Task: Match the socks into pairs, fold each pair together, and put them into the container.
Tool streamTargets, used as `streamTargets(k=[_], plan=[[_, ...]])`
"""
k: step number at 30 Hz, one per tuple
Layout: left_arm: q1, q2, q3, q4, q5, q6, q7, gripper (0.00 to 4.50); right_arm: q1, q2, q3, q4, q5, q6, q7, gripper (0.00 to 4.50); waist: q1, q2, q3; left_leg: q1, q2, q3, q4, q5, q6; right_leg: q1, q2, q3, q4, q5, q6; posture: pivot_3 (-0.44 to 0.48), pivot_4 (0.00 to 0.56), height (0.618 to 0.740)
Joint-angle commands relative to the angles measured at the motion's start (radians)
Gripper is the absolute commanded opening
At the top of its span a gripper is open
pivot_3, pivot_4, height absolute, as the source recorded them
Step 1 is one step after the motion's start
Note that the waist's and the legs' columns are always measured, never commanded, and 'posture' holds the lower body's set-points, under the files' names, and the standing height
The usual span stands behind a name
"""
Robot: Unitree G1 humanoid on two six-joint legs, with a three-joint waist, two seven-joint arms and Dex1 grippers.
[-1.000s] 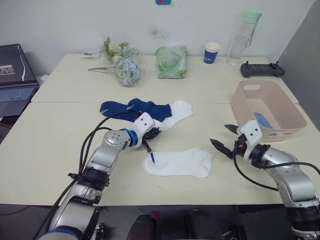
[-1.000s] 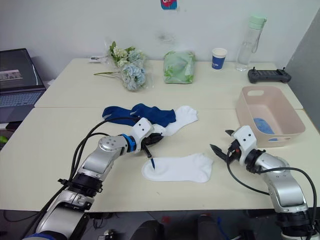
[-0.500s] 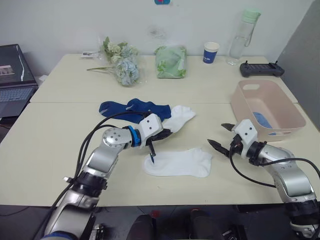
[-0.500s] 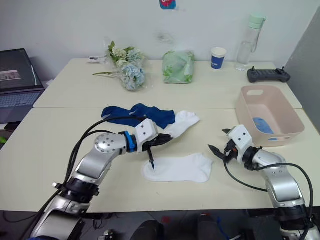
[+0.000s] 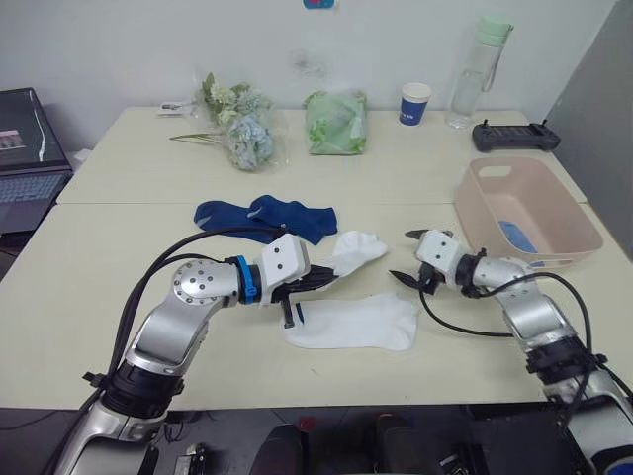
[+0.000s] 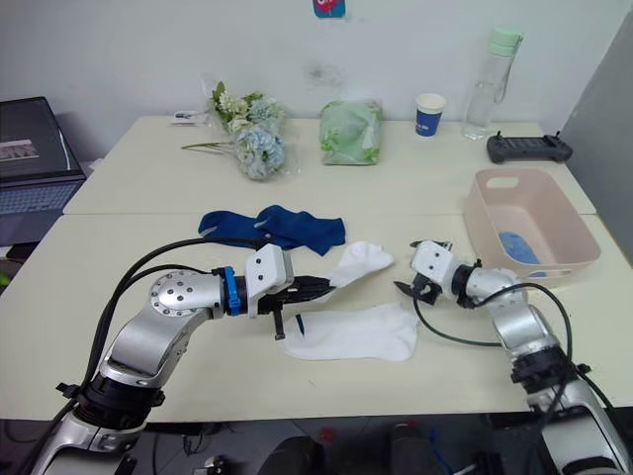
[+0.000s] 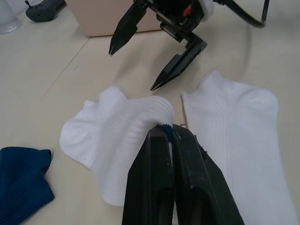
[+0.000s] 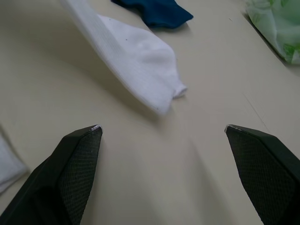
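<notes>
Left wrist: gripper pinches white sock

The white sock pinched in the left pincer is soft ribbed knit cloth, matt. The navy socks are the same dull fabric. The pincer fingers are black plastic with a fine textured face. The tabletop is smooth and matt cream. The container is smooth pink plastic with a slight sheen.
</notes>
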Motion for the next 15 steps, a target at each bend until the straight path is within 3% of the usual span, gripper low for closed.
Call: streamTargets(k=[1,3,6,15], plan=[[0.006,0.010,0.024,-0.045,-0.012,0.000,0.014,0.03,-0.074,0.036,0.005,0.113,-0.027,-0.092,-0.015,4.50,0.000,0.000,0.000,0.000,0.000,0.000,0.000,0.000,0.000,0.000,0.000,0.000,0.000,0.000,0.000,0.000,0.150,0.740],[0.009,0.013,0.025,-0.046,-0.008,-0.002,0.020,0.03,-0.106,0.055,0.014,0.184,-0.037,-0.131,-0.006,4.50,0.000,0.000,0.000,0.000,0.000,0.000,0.000,0.000,0.000,0.000,0.000,0.000,0.000,0.000,0.000,0.000,0.150,0.740],[0.014,0.022,0.026,-0.044,-0.003,-0.008,0.025,0.00,-0.141,0.074,0.019,0.258,-0.047,-0.181,0.006,3.91,-0.001,0.000,0.000,0.000,0.000,0.000,0.000,0.000,0.000,0.000,0.000,0.000,0.000,0.000,0.000,0.000,0.150,0.740],[0.036,0.027,0.026,-0.055,-0.005,-0.010,0.045,0.00,-0.176,0.090,0.013,0.332,-0.054,-0.259,0.035,0.70,-0.001,0.000,0.000,0.000,0.000,0.000,0.000,0.000,0.000,0.000,-0.001,0.000,0.000,0.000,0.000,0.000,0.150,0.740]])
